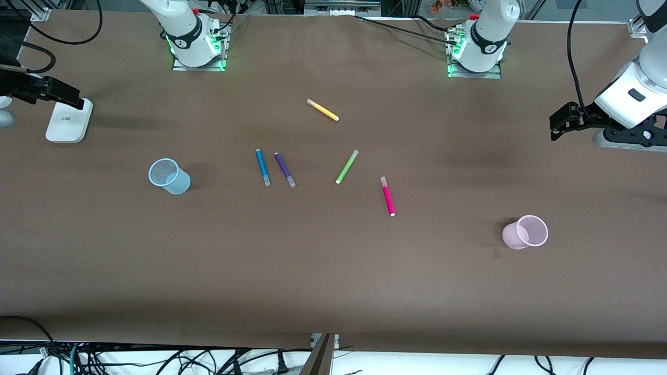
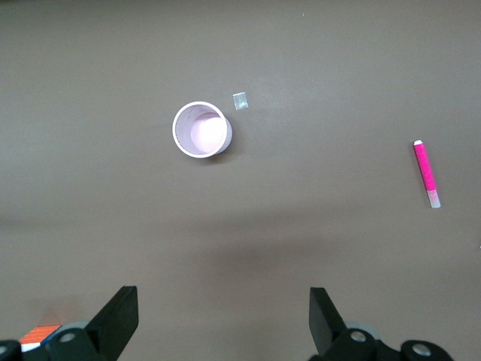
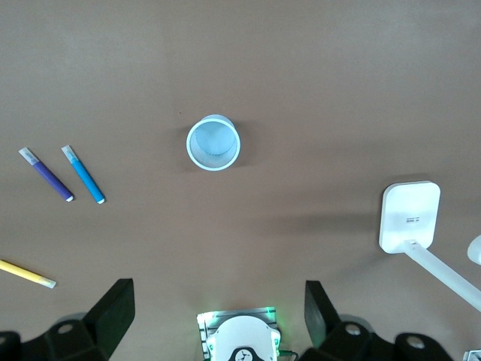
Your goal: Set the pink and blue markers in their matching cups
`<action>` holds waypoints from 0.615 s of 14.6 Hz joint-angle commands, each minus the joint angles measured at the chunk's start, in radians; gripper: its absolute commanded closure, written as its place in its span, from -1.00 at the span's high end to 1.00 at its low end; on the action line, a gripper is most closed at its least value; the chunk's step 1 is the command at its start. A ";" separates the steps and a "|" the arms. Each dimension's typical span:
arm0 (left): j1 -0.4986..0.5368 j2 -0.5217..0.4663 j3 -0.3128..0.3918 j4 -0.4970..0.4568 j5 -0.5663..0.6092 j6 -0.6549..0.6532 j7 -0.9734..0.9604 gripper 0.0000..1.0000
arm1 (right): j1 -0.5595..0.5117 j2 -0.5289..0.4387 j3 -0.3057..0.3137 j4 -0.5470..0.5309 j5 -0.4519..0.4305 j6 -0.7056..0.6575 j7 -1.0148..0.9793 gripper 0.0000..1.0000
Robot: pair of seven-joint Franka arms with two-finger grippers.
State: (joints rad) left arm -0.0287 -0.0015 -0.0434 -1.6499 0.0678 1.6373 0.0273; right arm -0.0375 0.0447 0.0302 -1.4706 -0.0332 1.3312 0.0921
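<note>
A yellow marker [image 1: 322, 110] is lying on the brown table [image 1: 333, 281], farther from the front camera than the other pens. A purple marker [image 1: 285, 170] and a lime-green marker [image 1: 347, 166] are lying near the middle, well apart from each other. A white stand [image 1: 69, 121] is sitting toward the right arm's end. A small scrap of tape [image 1: 497, 253] is lying toward the left arm's end.

A robotics lab: arm bases [image 1: 198, 44] bolted to a brown-covered table [image 1: 333, 291], cables [image 1: 156, 359] tangled along its edge.
</note>
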 commanded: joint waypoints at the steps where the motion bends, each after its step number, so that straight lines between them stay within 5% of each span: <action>1: 0.009 0.003 -0.016 0.010 -0.014 -0.011 0.003 1.00 | -0.012 0.009 0.002 0.023 0.033 -0.004 0.012 1.00; 9: 0.009 0.003 -0.018 0.010 -0.013 -0.013 0.003 1.00 | -0.018 0.011 0.002 0.023 0.035 -0.003 0.011 1.00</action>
State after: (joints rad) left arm -0.0287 -0.0015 -0.0531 -1.6499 0.0678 1.6373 0.0272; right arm -0.0446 0.0454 0.0291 -1.4706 -0.0217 1.3319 0.0921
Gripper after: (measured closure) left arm 0.000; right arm 0.000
